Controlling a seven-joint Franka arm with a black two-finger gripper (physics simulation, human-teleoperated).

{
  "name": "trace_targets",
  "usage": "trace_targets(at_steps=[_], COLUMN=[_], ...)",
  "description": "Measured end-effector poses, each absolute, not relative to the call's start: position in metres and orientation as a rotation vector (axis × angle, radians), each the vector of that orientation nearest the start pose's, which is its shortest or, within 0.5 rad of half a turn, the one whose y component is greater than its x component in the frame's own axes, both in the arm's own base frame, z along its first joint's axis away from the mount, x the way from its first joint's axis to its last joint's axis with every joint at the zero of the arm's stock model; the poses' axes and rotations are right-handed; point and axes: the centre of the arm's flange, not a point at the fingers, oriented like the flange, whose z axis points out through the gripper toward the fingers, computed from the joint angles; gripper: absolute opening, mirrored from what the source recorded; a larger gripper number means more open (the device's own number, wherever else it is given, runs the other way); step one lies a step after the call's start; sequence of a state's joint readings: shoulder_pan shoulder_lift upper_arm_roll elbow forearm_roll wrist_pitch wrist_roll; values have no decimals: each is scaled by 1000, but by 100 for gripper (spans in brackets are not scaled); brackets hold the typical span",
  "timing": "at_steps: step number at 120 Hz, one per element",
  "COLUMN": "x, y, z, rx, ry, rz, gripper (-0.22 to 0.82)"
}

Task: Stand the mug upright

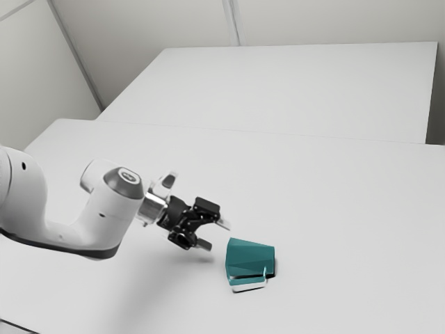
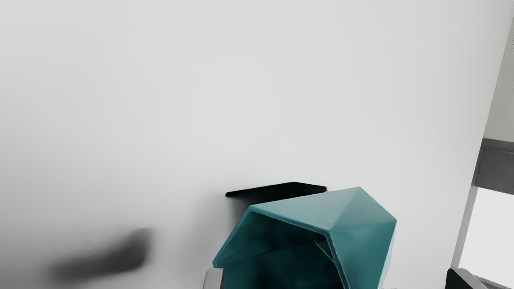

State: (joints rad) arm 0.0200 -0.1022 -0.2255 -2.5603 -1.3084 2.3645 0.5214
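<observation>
The black gripper (image 1: 214, 235) is open, a short way from the teal mug (image 1: 249, 259) toward the exterior view's left, with a gap between them. The mug lies on its side on the table, its handle (image 1: 247, 282) toward the exterior view's lower edge. In the wrist view the open gripper (image 2: 334, 279) has its fingertips wide apart, with the faceted mug (image 2: 361, 237) in view between them, its hollow mouth facing the hand. Nothing is held.
The white table (image 1: 334, 202) carries the mug, and a second white surface (image 1: 278, 90) adjoins it behind. A dark gripper shadow falls on the table in the wrist view. Walls stand beyond.
</observation>
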Motion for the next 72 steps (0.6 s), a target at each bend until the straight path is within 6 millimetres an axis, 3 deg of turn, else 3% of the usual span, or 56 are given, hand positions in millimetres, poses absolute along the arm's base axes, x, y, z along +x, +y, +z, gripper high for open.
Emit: trace_targets(at_steps=[72], x=[438], y=[-145], z=[272], rx=[2221], ry=[186], rz=[101], gripper=[60])
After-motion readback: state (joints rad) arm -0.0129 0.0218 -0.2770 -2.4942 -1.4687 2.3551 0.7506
